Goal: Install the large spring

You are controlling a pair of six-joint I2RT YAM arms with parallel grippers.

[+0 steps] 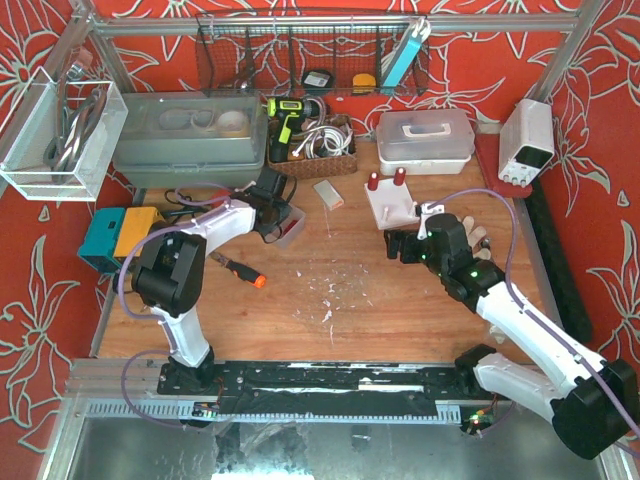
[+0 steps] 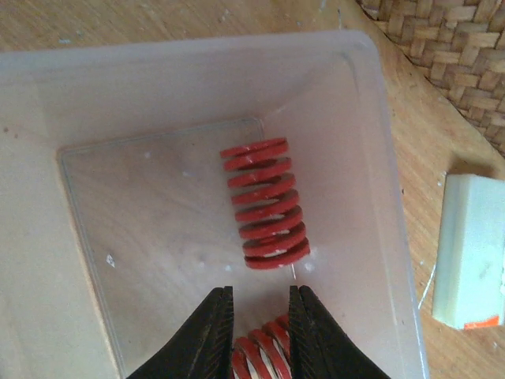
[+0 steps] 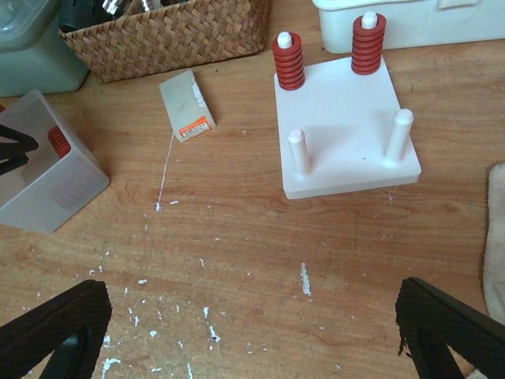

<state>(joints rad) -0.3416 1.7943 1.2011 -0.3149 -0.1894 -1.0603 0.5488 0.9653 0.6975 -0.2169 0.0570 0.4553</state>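
My left gripper (image 2: 260, 294), at six o'clock in its wrist view, is part open above a large spring (image 2: 260, 355) inside the clear bin (image 2: 371, 158). My right gripper (image 3: 252, 316) hangs wide open and holds nothing, with the white peg base (image 3: 347, 134) at one o'clock. A second spring (image 2: 264, 204) lies on the bin floor, at twelve o'clock from my left fingertips.
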